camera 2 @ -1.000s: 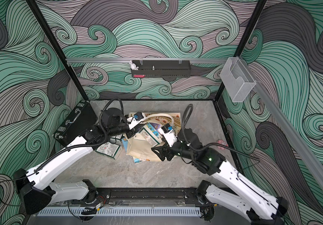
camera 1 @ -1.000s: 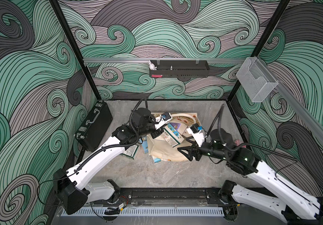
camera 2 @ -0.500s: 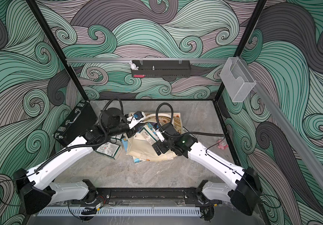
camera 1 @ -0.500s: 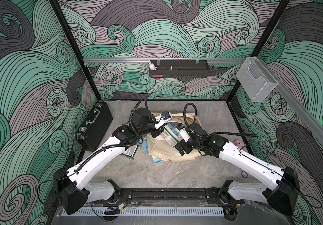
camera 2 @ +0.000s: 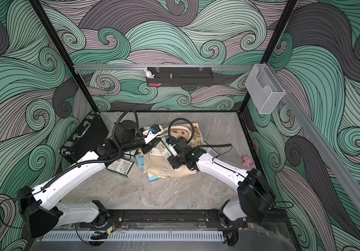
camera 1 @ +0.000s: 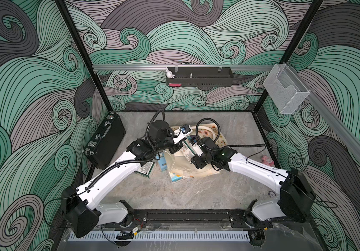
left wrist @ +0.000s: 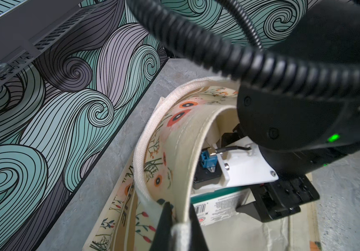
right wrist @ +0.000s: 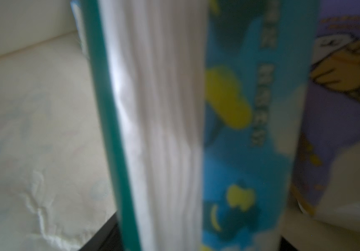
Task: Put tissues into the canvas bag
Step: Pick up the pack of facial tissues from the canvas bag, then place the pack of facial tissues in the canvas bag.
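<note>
- Near the middle of the table (camera 1: pixel 185 195), the canvas bag (camera 1: pixel 183 168) lies slumped. The left gripper (left wrist: pixel 180 208) stays pinched shut on its rim and holds the mouth up in an arch, as it did a second ago.
- Since then the right arm (camera 1: pixel 255 169) has swung in from the right of the bag. The right gripper (left wrist: pixel 246 207) now sits in the mouth against a green-and-white pack (left wrist: pixel 218 196).
- Whether its jaws grip that pack or only nudge it, I cannot tell; the right wrist view is filled by the pack's blurred edge.
- Beside that edge shows a purple pack (right wrist: pixel 344 87), seemingly inside the bag already.
- Left of the bag, a green pack (camera 1: pixel 145 170) and a light blue pack (camera 1: pixel 161 162) wait on the table, so loading is probably about midway.
</note>
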You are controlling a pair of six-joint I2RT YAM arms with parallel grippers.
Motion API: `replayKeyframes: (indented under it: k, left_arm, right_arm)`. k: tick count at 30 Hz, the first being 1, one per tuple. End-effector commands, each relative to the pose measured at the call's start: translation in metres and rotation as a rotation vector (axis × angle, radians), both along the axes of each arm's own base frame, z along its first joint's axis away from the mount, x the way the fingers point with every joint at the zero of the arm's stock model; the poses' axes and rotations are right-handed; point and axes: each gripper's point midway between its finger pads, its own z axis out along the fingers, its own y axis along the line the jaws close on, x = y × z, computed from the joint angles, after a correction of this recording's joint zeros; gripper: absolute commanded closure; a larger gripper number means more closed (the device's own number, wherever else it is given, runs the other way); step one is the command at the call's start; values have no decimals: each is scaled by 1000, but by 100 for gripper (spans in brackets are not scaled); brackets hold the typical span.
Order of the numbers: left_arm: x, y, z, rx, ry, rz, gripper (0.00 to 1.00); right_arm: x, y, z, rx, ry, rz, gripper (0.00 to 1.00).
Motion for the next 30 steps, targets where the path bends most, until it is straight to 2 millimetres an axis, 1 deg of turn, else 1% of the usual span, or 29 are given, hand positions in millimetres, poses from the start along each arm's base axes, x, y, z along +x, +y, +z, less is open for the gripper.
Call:
replayKeyframes:
  k: [1, 2, 4, 8, 10, 12, 14, 17, 19, 21, 23, 25, 30]
  left_arm:
    - [-5, -9, 37, -87, -61, -49, 100]
    - [-5, -8, 37, -87, -63, -44, 100]
    - [-2, -7, 37, -83, -64, -31, 100]
    - [4, -6, 35, -77, -54, 3, 100]
    - [8, -5, 33, -72, -47, 25, 100]
    - [12, -4, 31, -65, -43, 48, 100]
    - [15, -2, 31, -60, -39, 63, 100]
    - [16, -2, 31, -58, -39, 66, 100]
    - [15, -2, 32, -62, -43, 64, 100]
    - [13, -2, 34, -69, -45, 58, 100]
    - [10, -4, 34, -74, -47, 43, 100]
    - [8, -5, 35, -81, -49, 30, 100]
    - [4, -6, 35, -82, -44, 8, 100]
  right_arm:
    - [-2, 7, 31, 120, -58, 22, 56]
    - [-9, 6, 38, 151, -62, 34, 61]
    - [-26, 6, 52, 226, -55, 75, 64]
    - [-63, 5, 85, 402, 21, 107, 67]
    - [-81, 1, 96, 481, 107, 77, 67]
    - [-91, 0, 99, 558, 209, 8, 67]
    - [-97, 4, 93, 655, 365, -109, 67]
    - [-99, 16, 85, 806, 589, -275, 68]
    - [-93, 22, 87, 919, 672, -374, 70]
    - [-83, 23, 91, 1025, 714, -469, 71]
    - [-73, 25, 100, 1089, 698, -492, 71]
    - [-63, 33, 104, 1115, 736, -508, 72]
    - [-40, 63, 95, 1174, 902, -568, 83]
